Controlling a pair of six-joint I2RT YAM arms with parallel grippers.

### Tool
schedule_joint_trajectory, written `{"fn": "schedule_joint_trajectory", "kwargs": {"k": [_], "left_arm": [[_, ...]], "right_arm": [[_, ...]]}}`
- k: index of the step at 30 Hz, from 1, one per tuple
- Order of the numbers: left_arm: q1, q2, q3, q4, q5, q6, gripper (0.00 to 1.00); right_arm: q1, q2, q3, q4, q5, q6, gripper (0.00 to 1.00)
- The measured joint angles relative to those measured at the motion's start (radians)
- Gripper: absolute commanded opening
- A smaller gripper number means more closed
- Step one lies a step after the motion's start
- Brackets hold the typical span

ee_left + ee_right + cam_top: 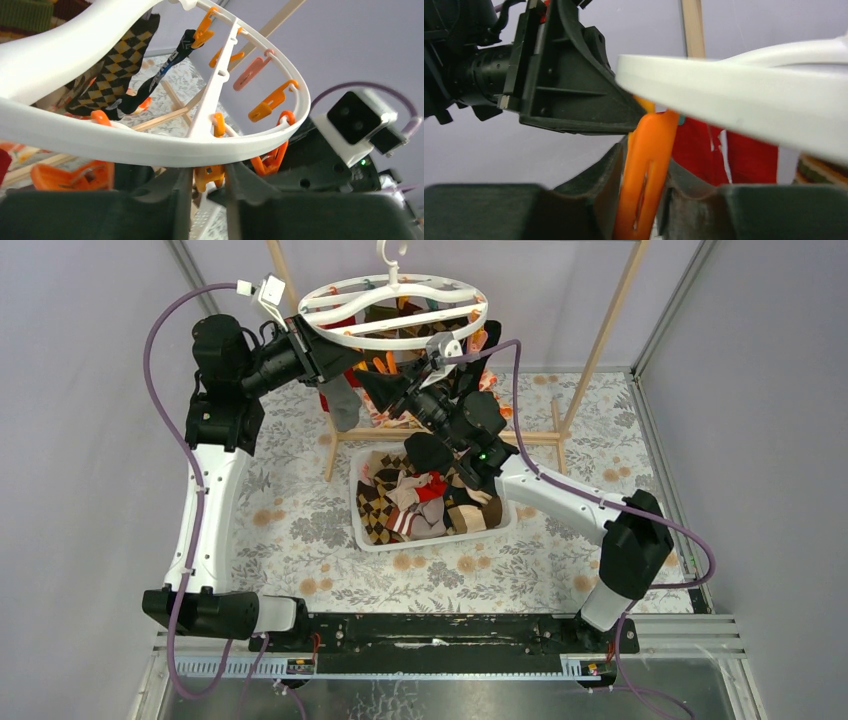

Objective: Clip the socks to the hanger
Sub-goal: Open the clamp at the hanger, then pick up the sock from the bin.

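The white ring hanger point(393, 312) hangs at the top centre, with orange clips below it. An argyle sock point(110, 70), a black sock point(160, 75) and a red sock point(744, 155) hang clipped from it, and a grey sock point(343, 400) hangs under its left side. My left gripper point(335, 352) is at the ring's left rim point(150, 145), its jaws closed on an orange clip point(210, 177) just under the rim. My right gripper point(385, 380) is under the ring's front, opening around a hanging orange clip point(646, 175). No sock shows in either gripper.
A white slotted basket point(372, 538) holding several loose socks point(425, 502) stands on the floral cloth point(300, 510) below the hanger. The pale wooden pole frame point(600, 340) stands behind and around it. Grey walls enclose both sides. The two grippers are very close together.
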Motion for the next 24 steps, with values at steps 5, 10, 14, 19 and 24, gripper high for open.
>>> {"fn": "schedule_joint_trajectory", "kwargs": {"k": [5, 10, 14, 19, 24], "left_arm": [[-0.002, 0.000, 0.000, 0.006, -0.031, 0.008, 0.11], [-0.002, -0.001, -0.002, 0.005, -0.042, 0.013, 0.10], [-0.002, -0.001, -0.005, 0.001, -0.042, 0.020, 0.11], [-0.002, -0.001, -0.006, -0.001, -0.041, 0.031, 0.10], [-0.002, -0.001, -0.006, -0.002, -0.040, 0.035, 0.10]], "right_arm": [[0.003, -0.037, -0.040, -0.044, -0.001, -0.005, 1.00], [0.004, -0.147, -0.159, -0.153, 0.013, -0.025, 1.00], [0.004, -0.243, -0.242, -0.264, 0.017, -0.026, 1.00], [0.004, -0.333, -0.364, -0.438, 0.024, -0.031, 0.97], [0.004, -0.321, -0.426, -0.640, 0.024, -0.053, 0.86]]}}
